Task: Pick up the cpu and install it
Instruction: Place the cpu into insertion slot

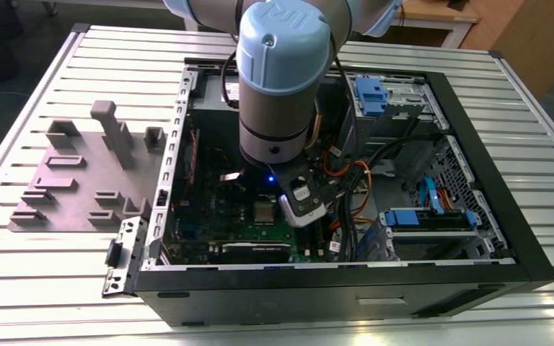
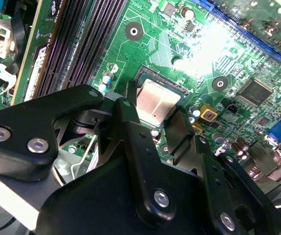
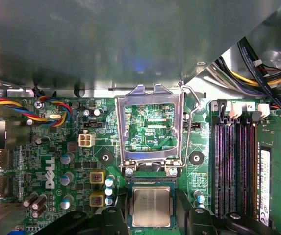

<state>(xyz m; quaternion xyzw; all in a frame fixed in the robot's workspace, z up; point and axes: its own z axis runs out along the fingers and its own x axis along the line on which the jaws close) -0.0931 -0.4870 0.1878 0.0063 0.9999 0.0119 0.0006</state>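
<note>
The cpu (image 3: 151,206), a small square chip with a silvery top, lies flat in the socket of the green motherboard (image 3: 57,161). The socket's metal load plate (image 3: 150,93) stands hinged up behind it. My gripper (image 3: 151,220) is closed on the chip, one black finger on each side. In the second wrist view the cpu (image 2: 156,103) sits between the same fingers (image 2: 126,112) of the gripper (image 2: 155,115). In the exterior view my gripper (image 1: 301,205) reaches down into the open computer case (image 1: 508,238).
Memory slots (image 3: 233,161) with one module run beside the socket. Cable bundles (image 3: 263,63) and blue drive bays (image 1: 421,216) crowd the case toward the exterior view's right. A grey plastic fixture (image 1: 84,173) lies on the slatted table (image 1: 27,288) at the exterior view's left.
</note>
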